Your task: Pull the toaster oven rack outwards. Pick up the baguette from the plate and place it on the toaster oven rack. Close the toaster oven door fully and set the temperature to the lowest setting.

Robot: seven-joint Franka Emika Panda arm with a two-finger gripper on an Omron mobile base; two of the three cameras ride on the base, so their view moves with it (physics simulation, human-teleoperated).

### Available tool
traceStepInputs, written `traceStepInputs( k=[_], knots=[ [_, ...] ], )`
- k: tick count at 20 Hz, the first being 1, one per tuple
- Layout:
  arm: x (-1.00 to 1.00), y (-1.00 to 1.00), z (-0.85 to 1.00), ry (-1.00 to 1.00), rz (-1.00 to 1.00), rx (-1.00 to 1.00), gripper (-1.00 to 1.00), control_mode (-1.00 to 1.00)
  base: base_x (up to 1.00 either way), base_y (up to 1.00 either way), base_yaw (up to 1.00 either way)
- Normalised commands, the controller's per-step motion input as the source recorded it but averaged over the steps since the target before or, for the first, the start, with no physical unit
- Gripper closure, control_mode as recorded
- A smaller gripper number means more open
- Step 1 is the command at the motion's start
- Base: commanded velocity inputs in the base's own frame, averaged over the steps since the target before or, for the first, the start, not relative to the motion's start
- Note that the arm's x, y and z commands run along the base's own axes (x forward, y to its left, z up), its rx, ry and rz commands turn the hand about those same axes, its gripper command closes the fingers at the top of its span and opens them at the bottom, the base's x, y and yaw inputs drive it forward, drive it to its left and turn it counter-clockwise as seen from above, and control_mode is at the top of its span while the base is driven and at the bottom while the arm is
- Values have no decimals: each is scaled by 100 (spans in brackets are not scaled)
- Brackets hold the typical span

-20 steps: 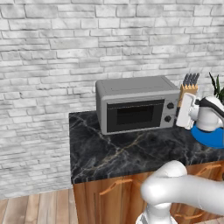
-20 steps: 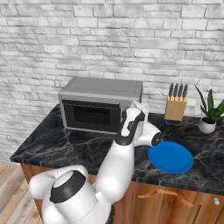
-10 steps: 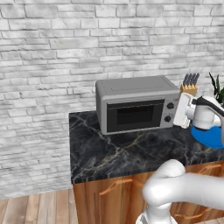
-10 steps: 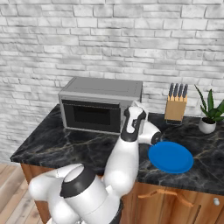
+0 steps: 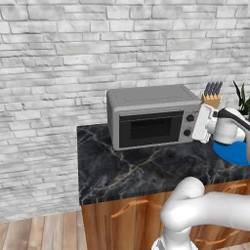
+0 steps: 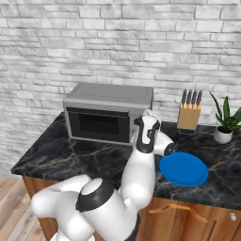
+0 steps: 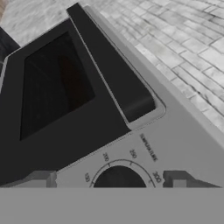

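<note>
On the dark bench the toaster oven stands with its door closed. Before its upper knob the fingers are spread wide, holding nothing. Right of it lies the blue plate.

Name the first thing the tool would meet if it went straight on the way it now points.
Most likely the upper knob on the toaster oven, centred between the open tool's fingertips; depth is unclear.

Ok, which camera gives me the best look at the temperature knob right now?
The hand view: the upper knob sits close between the open fingers, its numbered dial readable. The left base view shows both knobs small on the toaster oven, beside the hand. In the right base view the arm covers that panel.
</note>
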Motion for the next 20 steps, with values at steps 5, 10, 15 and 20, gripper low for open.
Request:
traceStepInputs(
  k=[5, 10, 15, 20],
  knots=[
    [16, -10, -10, 0, 0, 3, -100, -100, 0, 0, 0],
    [15, -1, -14, 0, 0, 0, -100, -100, 0, 0, 0],
    [12, 0, -32, -9, 0, 0, -100, -100, 0, 0, 0],
    [20, 0, -39, -13, 0, 0, -100, -100, 0, 0, 0]
  ],
)
